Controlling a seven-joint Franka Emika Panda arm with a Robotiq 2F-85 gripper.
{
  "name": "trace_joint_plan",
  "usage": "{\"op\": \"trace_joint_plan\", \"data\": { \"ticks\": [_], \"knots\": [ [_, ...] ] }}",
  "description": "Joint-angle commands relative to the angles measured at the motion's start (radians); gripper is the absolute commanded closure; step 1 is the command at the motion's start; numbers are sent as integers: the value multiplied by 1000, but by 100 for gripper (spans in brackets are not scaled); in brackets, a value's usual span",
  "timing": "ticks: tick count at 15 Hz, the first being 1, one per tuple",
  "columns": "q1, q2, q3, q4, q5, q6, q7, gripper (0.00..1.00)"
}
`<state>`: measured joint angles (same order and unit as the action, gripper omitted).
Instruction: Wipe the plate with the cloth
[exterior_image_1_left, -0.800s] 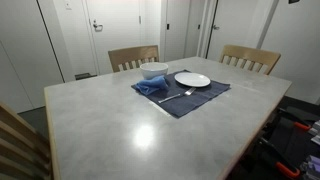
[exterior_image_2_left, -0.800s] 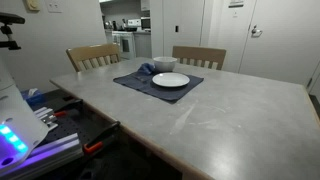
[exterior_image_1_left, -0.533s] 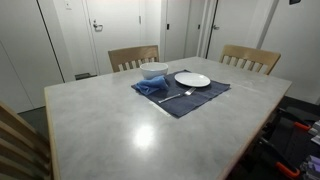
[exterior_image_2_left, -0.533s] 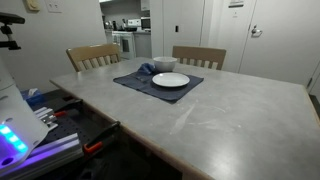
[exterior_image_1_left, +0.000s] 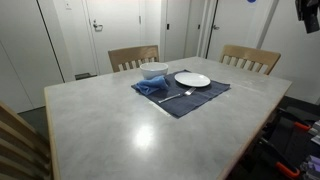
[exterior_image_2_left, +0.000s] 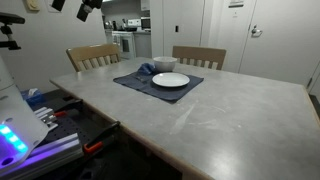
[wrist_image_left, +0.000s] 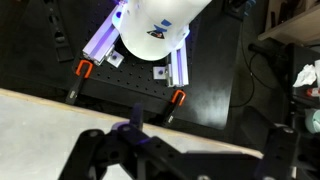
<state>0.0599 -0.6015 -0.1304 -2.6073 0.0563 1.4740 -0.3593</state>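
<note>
Step in hand: approach, with nothing grasped yet. Fingers (wrist_image_left: 282, 152) stand spread apart and empty at the bottom of the wrist view. That view looks down past the desk (wrist_image_left: 35, 120) edge onto the robot base (wrist_image_left: 155, 25) and the dark floor below it.

In an exterior view the arm (exterior_image_1_left: 308, 14) shows only as a dark tip in the upper right corner, high above and well apart from the setting. The cloth (exterior_image_1_left: 152, 87), blue and crumpled, lies on a dark mat (exterior_image_1_left: 205, 98) at centre frame, just beside a bowl (exterior_image_1_left: 154, 70). The plate (exterior_image_1_left: 192, 79) sits on the same mat to the right of the bowl, with a fork (exterior_image_1_left: 175, 96) below it.

Next move, as I judge it:
1. Bring the fingers over the desk and above the cloth.
2. Lower onto a raised fold, clear of the bowl, and clench.
3. Carry the cloth to the plate.

View limits: the wrist view gives the finger opening, but shows neither cloth nor plate. In an exterior view the cloth (exterior_image_2_left: 145, 70) is a small blue patch partly hidden by the bowl.
</note>
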Motion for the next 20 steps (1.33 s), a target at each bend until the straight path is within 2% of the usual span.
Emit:
{"op": "trace_joint_plan", "data": {
  "ticks": [1, 7, 12, 13, 15, 20],
  "knots": [
    [15, 54, 3, 11, -32, 29, -96, 0],
    [91, 293, 34, 168, -79, 134, -268, 0],
    [93, 560, 101, 386, -87, 243, -315, 0],
    [77, 424, 106, 270, -68, 230, -292, 0],
    [74, 478, 120, 305, -67, 233, -289, 0],
    [72, 442, 118, 281, -72, 255, -298, 0]
  ]
}}
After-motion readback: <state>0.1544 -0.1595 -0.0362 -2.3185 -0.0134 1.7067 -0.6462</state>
